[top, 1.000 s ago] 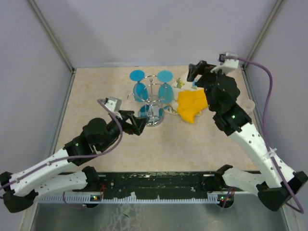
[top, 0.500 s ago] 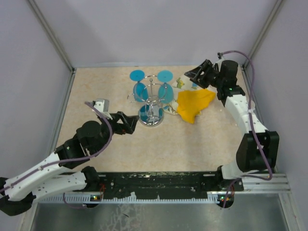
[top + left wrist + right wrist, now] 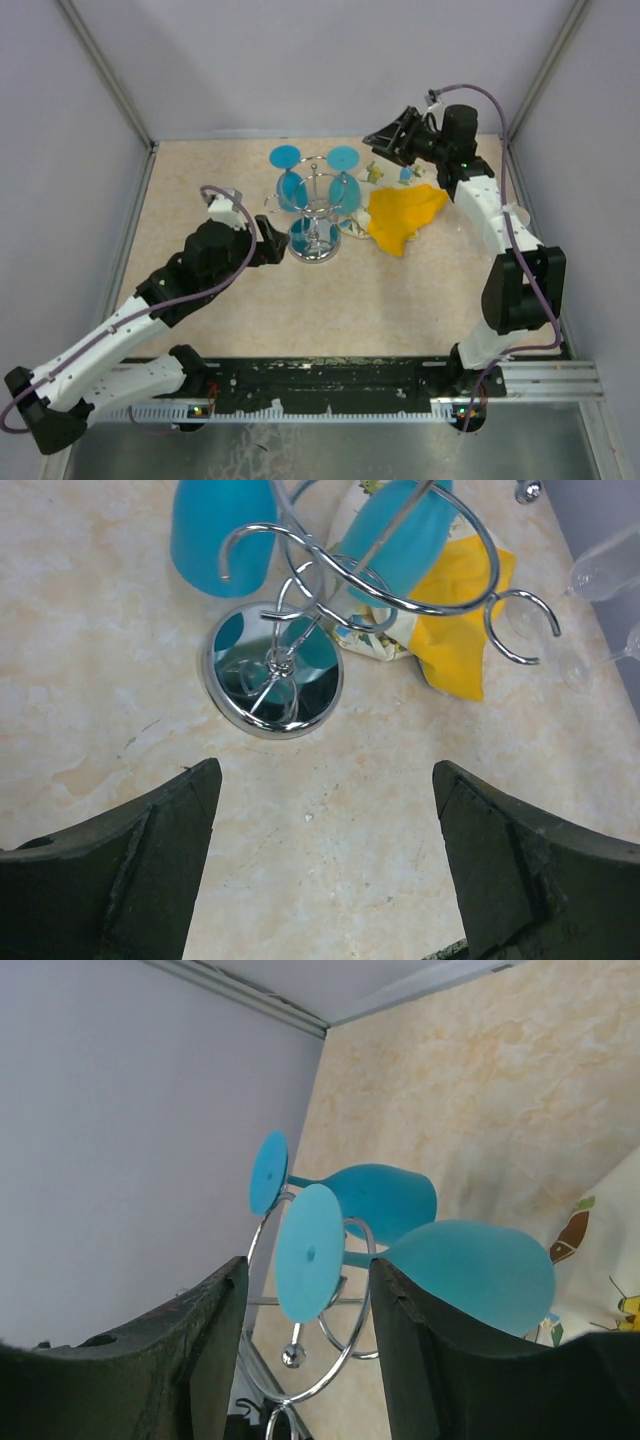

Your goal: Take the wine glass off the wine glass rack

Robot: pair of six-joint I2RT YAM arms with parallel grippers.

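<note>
The chrome wine glass rack point(image 3: 317, 212) stands mid-table on its round shiny base point(image 3: 275, 675). Two blue wine glasses hang upside down from its wire loops, the left glass point(image 3: 291, 188) and the right glass point(image 3: 345, 190). My left gripper point(image 3: 275, 240) is open and empty, well above the table just left of the base; in the left wrist view it point(image 3: 320, 810) faces the base. My right gripper point(image 3: 378, 142) is open, up at the back right of the rack. In the right wrist view it point(image 3: 308, 1265) frames the nearer glass's foot point(image 3: 308, 1253) without touching it; its bowl point(image 3: 470, 1275) lies to the right.
A yellow cloth point(image 3: 400, 218) lies right of the rack over a patterned item point(image 3: 375, 640). Clear glasses point(image 3: 610, 565) lie at the far right. Small printed figures show behind the cloth. Enclosure walls close in the back and sides.
My right arm came down and left toward the rack; its gripper now points left at the right-hand glass's foot. My left gripper dropped back, then moved in again beside the rack base.
</note>
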